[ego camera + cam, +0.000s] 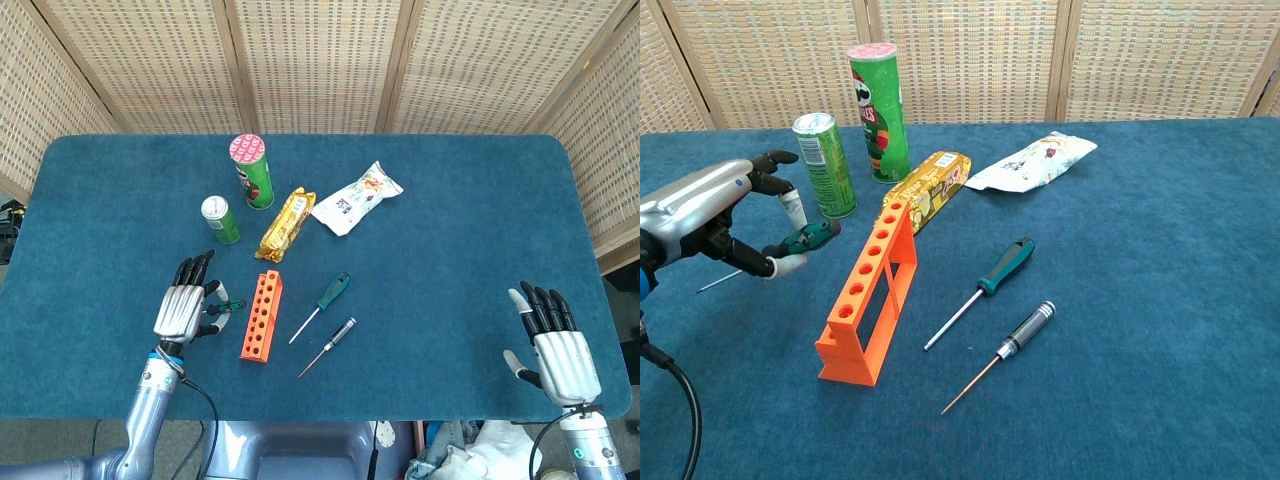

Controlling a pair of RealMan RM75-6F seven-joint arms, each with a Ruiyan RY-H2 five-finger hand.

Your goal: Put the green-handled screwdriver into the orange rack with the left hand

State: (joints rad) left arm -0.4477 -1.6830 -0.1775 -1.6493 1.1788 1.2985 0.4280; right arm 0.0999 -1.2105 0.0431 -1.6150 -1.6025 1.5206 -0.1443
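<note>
Screwdriver gripped, not yet racked.
Head view: left hand [183, 310] pinches the green-handled screwdriver [222, 307] just left of the orange rack [260, 315]; right hand [556, 346] rests empty, fingers apart. Chest view: the tool hangs clear of the table, shaft roughly level; turning upright and insertion remain.

The letters "LES" can be read on the tall green can

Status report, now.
Left hand holds screwdriver, lifted beside rack. Right hand open, idle. Not yet in rack. Nothing in the way.
</note>
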